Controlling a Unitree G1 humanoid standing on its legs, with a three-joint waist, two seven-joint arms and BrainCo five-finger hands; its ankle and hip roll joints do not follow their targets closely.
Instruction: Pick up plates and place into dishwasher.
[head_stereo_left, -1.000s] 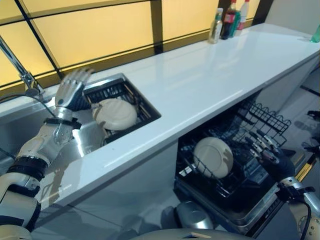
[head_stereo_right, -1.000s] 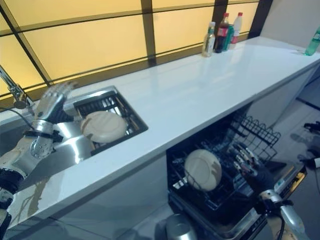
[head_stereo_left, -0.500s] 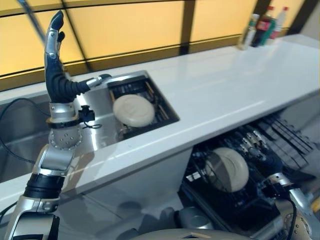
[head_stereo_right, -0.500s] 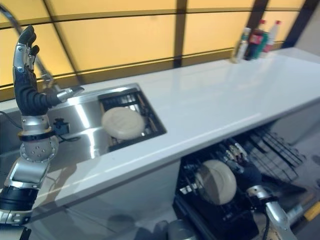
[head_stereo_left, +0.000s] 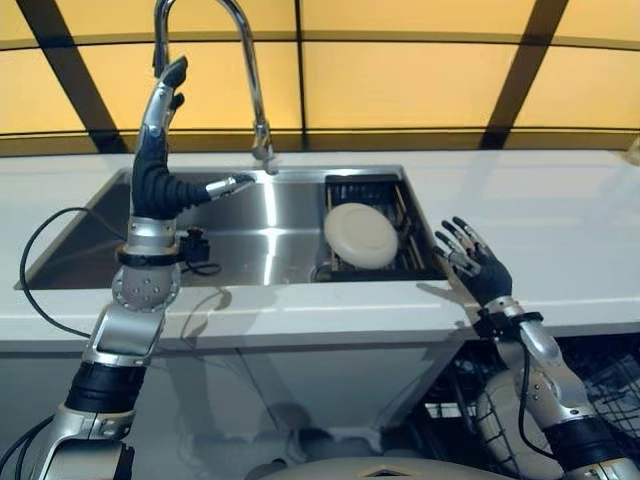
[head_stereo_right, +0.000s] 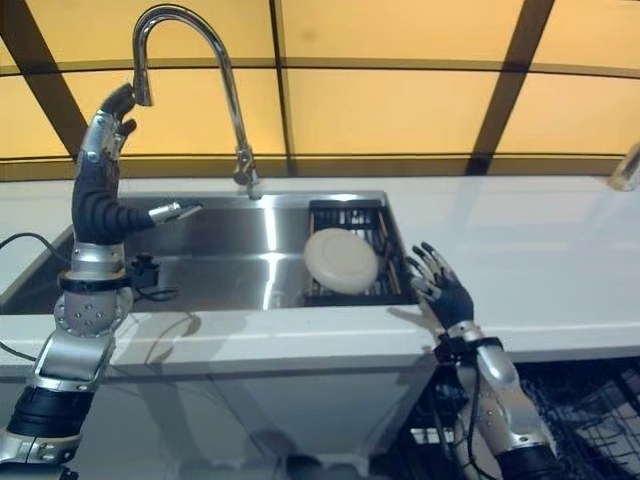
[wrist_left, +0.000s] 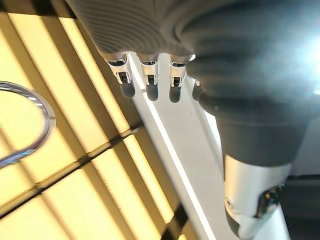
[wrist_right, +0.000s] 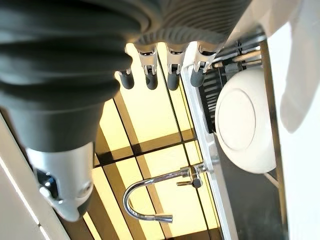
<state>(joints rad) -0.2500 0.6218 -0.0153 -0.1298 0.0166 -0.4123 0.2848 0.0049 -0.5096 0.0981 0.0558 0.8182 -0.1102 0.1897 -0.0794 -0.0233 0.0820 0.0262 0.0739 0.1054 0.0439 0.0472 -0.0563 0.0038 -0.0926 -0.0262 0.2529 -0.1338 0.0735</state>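
Cream plate (head_stereo_left: 361, 235) leans tilted in the black rack (head_stereo_left: 385, 200) inside the sink (head_stereo_left: 250, 225), underside facing the robot, while left robot hand (head_stereo_left: 160, 150) and right robot hand (head_stereo_left: 478, 268) hang spread, empty.

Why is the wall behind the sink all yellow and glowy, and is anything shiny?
In the left eye view, light glows through the yellow window panels behind the tap, and the steel sink shows a bright glare patch beside the plate. In the right eye view, the white counter reflects that glow softly. In the right wrist view, the panels glow past the right hand.
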